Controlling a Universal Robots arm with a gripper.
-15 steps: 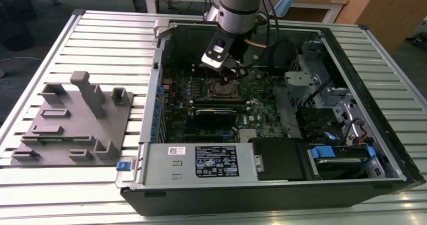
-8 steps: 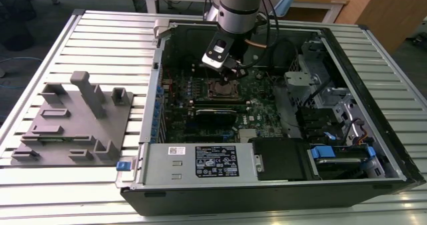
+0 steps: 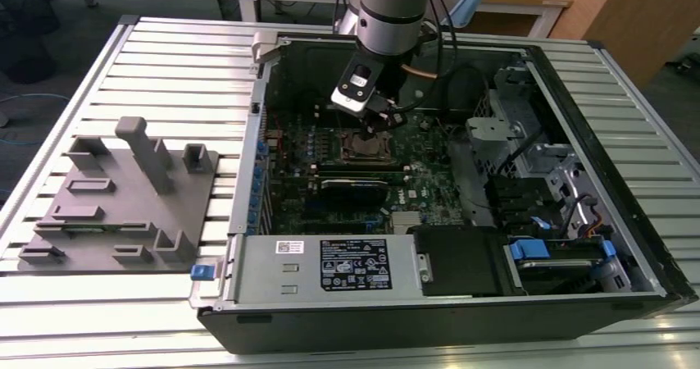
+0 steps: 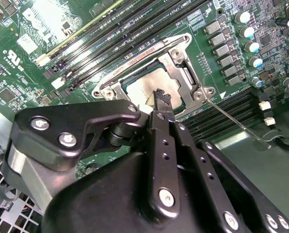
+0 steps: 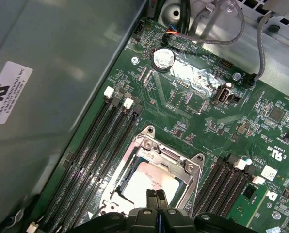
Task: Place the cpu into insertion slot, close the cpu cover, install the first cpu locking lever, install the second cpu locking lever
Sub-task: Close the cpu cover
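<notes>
Both wrist views are showing the gripper (image 5: 155, 194), jaws closed empty, over the cpu (image 5: 147, 179) framed by the cpu cover (image 5: 156, 145); second wrist view is catching a thin lever (image 4: 232, 118).

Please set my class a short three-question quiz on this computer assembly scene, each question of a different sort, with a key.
1. True or false: the cpu lies under the lowered cpu cover.
2. The fingertips of the hand are: A) spread wide, B) closed together near the cpu, C) gripping a cable.
3. In the exterior view, what stands at the view's left of the computer case?
Key: 1 true; 2 B; 3 a grey fixture block.
</notes>
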